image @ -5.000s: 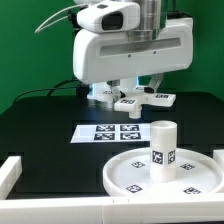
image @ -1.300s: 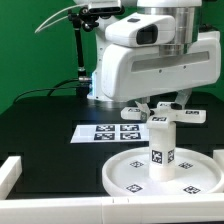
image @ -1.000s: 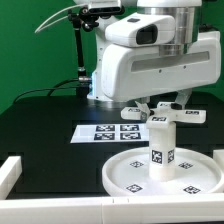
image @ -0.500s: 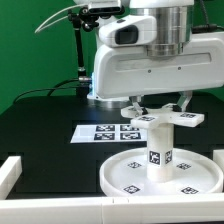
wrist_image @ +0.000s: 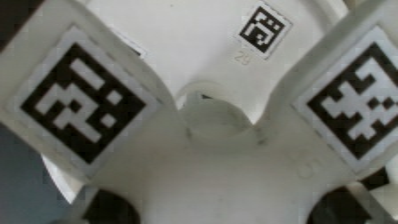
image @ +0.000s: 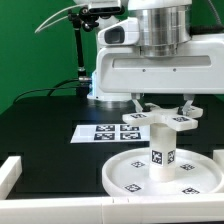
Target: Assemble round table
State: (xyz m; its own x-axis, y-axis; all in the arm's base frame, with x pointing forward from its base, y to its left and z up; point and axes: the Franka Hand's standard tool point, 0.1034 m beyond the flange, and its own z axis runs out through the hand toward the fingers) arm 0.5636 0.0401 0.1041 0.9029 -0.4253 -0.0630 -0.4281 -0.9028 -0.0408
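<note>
**Cross base held over the upright leg, gripper closed on it**

Exterior view: the gripper (image: 161,108) hangs in the right half of the frame, its dark fingers (image: 138,103) down on either side of the cross base (image: 160,121) and closed on it. The base lies level and centred on top of the cylinder leg (image: 160,156). I cannot tell whether the two touch or a thin gap is left. The leg stands upright in the middle of the round disc (image: 118,178), which lies flat at the lower right of the frame. The disc's raised rim leaves an open ring around the leg. Just beyond the disc, toward mid-frame, lies the marker board (image: 108,132). The black table (image: 45,125) is open across the exterior view's left. A white rail (image: 10,172) borders it at the lower left. Another white edge (image: 217,157) stands close beside the disc at the right border. The arm's bulky white housing (image: 150,65) fills the space above the base.

Wrist view: the cross base fills the picture, its round hub (wrist_image: 222,118) between spreading arms. Large square tags (wrist_image: 80,95) sit on the arms. Dark fingertips (wrist_image: 111,206) show at the picture's edge, close against the white plastic.
</note>
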